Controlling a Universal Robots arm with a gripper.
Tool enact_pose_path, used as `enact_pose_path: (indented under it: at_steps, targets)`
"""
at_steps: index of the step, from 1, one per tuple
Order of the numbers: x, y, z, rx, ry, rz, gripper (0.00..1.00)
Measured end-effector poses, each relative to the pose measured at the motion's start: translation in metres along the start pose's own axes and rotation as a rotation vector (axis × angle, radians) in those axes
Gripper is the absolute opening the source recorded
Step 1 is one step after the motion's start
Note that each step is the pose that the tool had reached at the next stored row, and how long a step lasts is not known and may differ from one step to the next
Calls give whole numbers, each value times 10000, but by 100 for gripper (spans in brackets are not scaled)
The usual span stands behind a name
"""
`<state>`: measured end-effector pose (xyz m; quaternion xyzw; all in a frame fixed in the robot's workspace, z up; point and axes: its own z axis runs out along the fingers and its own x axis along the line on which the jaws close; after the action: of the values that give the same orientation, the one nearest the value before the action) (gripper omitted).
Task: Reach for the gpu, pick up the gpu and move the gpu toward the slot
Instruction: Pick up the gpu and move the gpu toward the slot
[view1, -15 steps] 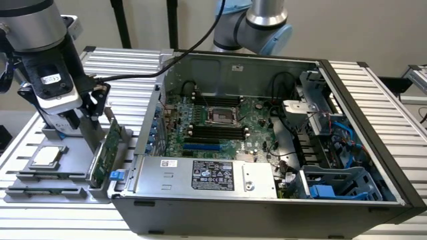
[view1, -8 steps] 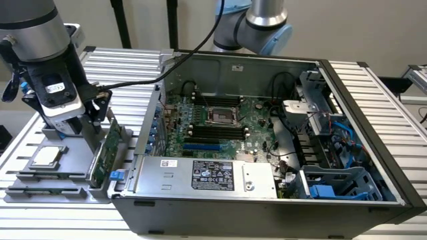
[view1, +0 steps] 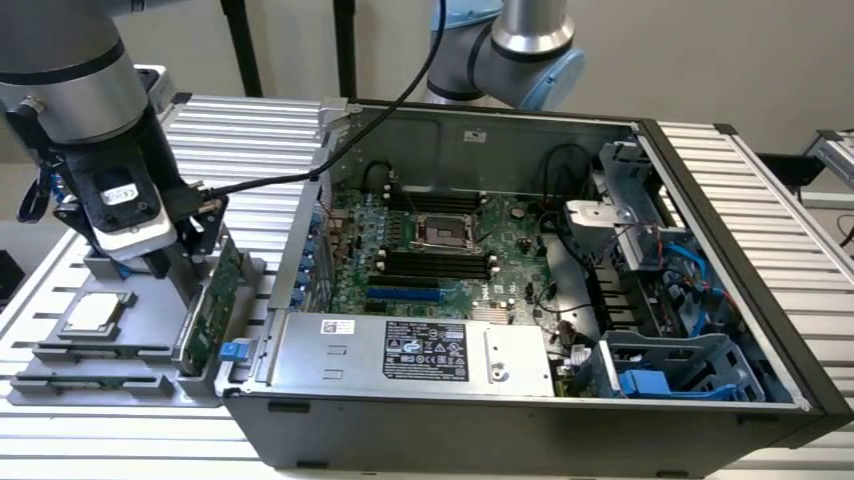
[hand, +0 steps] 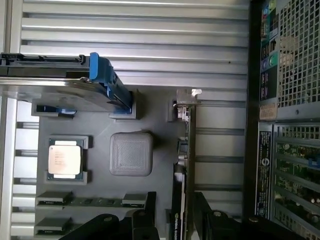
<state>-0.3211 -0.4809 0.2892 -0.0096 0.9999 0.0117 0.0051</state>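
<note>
- Gripper: low over the holder at the exterior view's left, outside the case.
- Jaws: open wide. One finger on each side of the gpu's upper edge, card between them. A gap shows on at least one side, so no grip on the card.
- Gpu: seated in the holder, standing on its long edge, upright. It sits on the holder's side nearest the case wall. Green board seen in ext. view; wrist view shows it edge-on. Metal bracket is at the end away from the fingers.
- Slot: blue, on the mobo inside the case, near the psu. Gpu is well apart from it, with the case wall between.
- Holder: gray tray on the ribbed table, just beside the case.
- Cpu: flat in its pocket in the holder, apart from the gpu.
- Gray pad: square, between cpu and gpu.
- Hdd: silver w/ blue rails, in the holder near the gpu's bracket end.
- Case: lying with open side up, mobo and psu exposed.
- Cable: black, runs from the gripper across the case rim.
</note>
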Motion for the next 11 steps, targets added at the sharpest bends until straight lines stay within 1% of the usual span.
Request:
enact_pose_path:
  at_steps: [11]
  targets:
    - [-3,-15,199,46,-71,-2,42]
